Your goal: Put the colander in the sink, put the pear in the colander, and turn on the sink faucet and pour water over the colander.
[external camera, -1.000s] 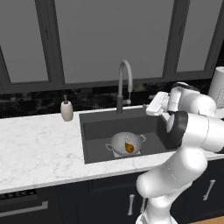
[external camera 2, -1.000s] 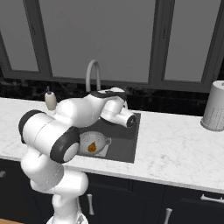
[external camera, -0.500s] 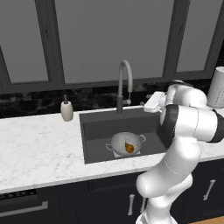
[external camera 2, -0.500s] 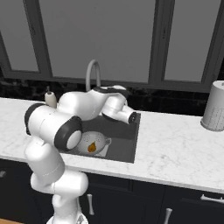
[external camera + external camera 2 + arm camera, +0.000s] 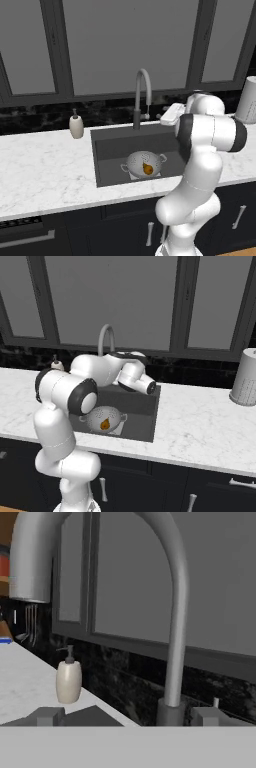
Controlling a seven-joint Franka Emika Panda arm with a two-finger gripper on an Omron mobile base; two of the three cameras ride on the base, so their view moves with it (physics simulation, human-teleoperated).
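1. Left base view: the colander point(image 5: 144, 163) sits on the floor of the sink point(image 5: 107, 149), with the pear point(image 5: 148, 169) already inside it, so the first two steps look done. The faucet point(image 5: 141, 98) stands behind the basin, its spout arching forward toward the sink. The arm's hand reaches toward the faucet base from the right side, likely going for the lever. A soap bottle point(image 5: 76, 125) stands on the counter point(image 5: 45, 170), left of the sink and well apart from the work.

2. Right base view: the colander point(image 5: 102, 419) and pear point(image 5: 105, 425) lie low in the sink point(image 5: 145, 421), partly behind the arm. The faucet point(image 5: 106, 339) rises behind the forearm. The hand points away from the camera, so the fingers are hidden here. A grey canister point(image 5: 245, 377) stands far right on the counter point(image 5: 200, 426).

3. Hand view: the faucet point(image 5: 175, 617) fills the middle, very near, its outlet at upper left. The gripper point(image 5: 125, 716) is spread wide with nothing between its jaws; the tips point(image 5: 49, 715) flank the faucet base. A small stub right of the base may be the lever, though it is too small to be sure. The soap bottle point(image 5: 68, 681) stands beyond.
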